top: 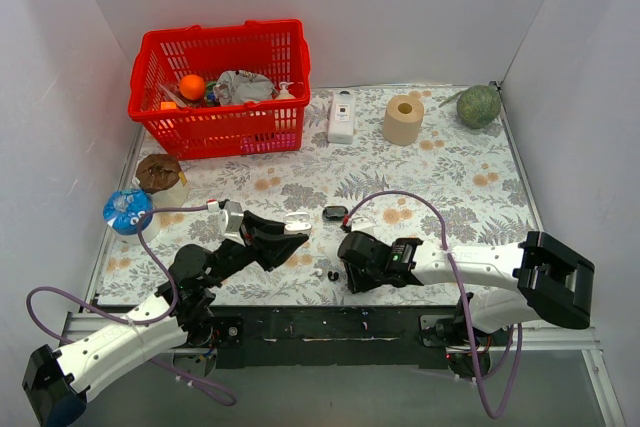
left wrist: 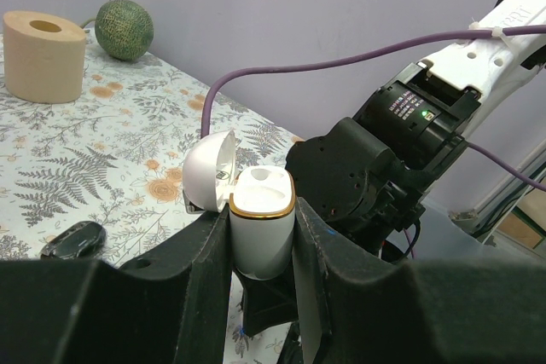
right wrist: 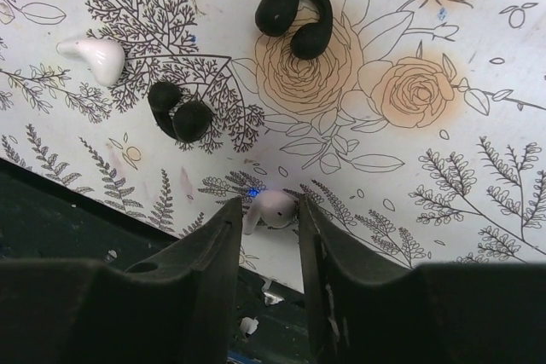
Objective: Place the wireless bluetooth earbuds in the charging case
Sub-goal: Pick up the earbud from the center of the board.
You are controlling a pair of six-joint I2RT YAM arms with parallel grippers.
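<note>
The left gripper point(left wrist: 261, 246) is clamped shut on the white, gold-rimmed charging case point(left wrist: 260, 206). It holds the case upright above the table with the domed lid hinged open. Its fingers hide the case's lower body, and the wells in its top are only partly visible.

To the right of the case and lower, the right gripper point(right wrist: 269, 207) points down at the cloth. Its jaws stand partly open on either side of a white earbud point(right wrist: 279, 208). I cannot tell whether the pads touch it. Beyond that one lie three more earbuds: another white earbud point(right wrist: 94, 55) and two black ones, a smaller black earbud point(right wrist: 181, 113) and a larger black earbud point(right wrist: 295, 20). From overhead they are mere specks below the case.

A flat black object point(top: 334, 213), too small to identify, lies just right of the case. The table wears a floral cloth point(top: 450, 187), and the buds sit near its front edge. Plain white walls point(top: 400, 7) enclose three sides. Far behind the case stand a red basket point(top: 220, 87), a paper roll point(top: 403, 120) and a green melon point(top: 478, 105).

The left arm rises with a bent elbow towards the case. The right arm lies low, stretched leftwards towards it.
</note>
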